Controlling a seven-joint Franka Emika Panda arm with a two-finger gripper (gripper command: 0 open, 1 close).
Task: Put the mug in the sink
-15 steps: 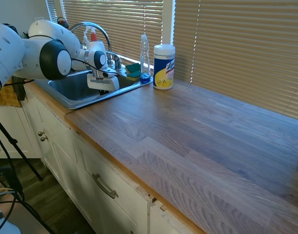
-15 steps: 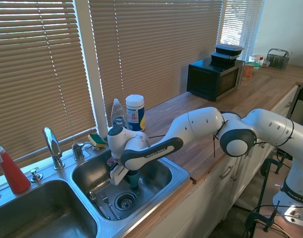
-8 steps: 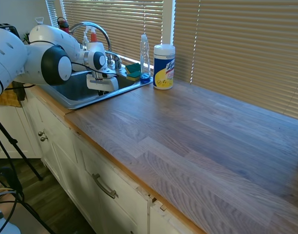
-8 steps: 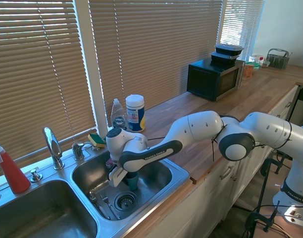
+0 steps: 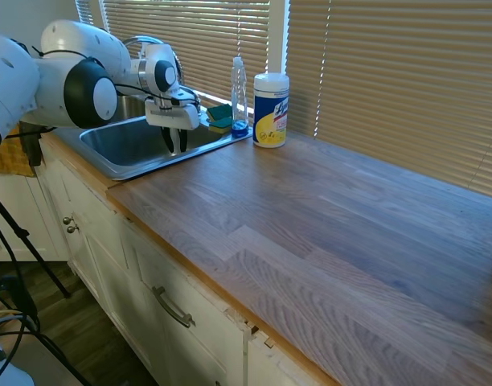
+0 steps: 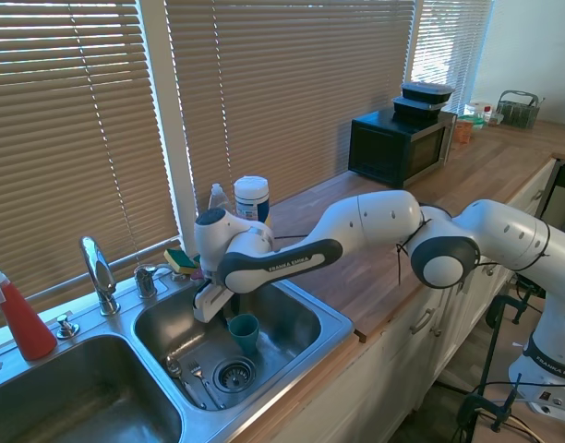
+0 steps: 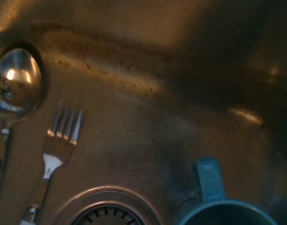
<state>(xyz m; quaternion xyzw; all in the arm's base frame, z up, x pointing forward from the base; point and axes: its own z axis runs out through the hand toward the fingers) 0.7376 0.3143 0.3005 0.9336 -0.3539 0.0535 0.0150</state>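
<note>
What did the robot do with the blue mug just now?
It let go of the mug and lifted its gripper up out of the sink. The mug stands upright by the drain, free. The fork, spoon and counter things stayed put.

Teal mug (image 6: 243,332) upright on the steel sink (image 6: 329,325) floor beside the drain

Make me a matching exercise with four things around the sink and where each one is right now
Things:
1. mug
2. fork
3. gripper
4. spray bottle

Places:
A. on the sink's ledge, far from the arm
B. raised above the basin, holding nothing
C. upright on the basin floor
D. flat by the drain, beside a spoon

Pairs: 1-C, 2-D, 3-B, 4-A
</note>
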